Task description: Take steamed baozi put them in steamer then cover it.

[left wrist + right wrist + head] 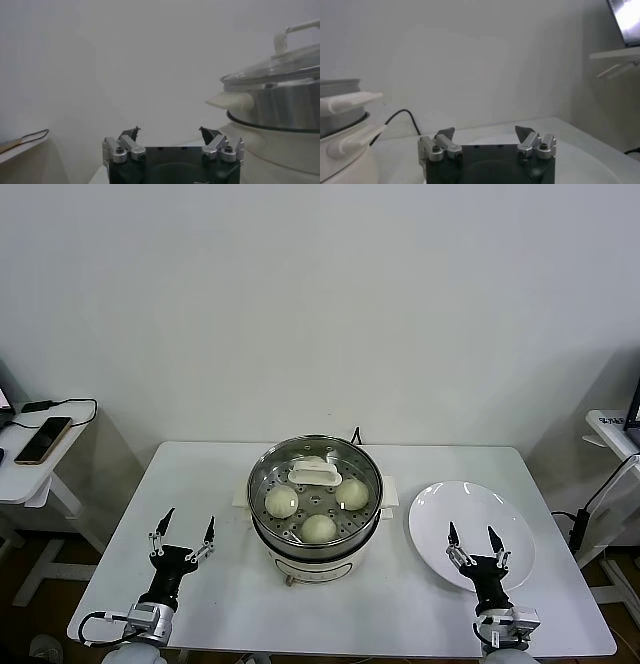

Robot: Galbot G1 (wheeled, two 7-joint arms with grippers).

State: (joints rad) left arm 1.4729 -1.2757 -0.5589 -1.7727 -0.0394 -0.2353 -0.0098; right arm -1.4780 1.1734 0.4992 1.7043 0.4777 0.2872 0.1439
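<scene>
Both grippers sit at the table's near edge with jaws spread and empty: left gripper [184, 533] well left of the steamer [315, 529], right gripper [474, 542] over the white plate [500, 514], which is bare. Three baozi [281, 502] show on the perforated tray; a fourth probably hides under the handle. Glass cover [280, 70] already sits on the pot. Task looks complete; best practice now is checking that the rim seats evenly all round.
</scene>
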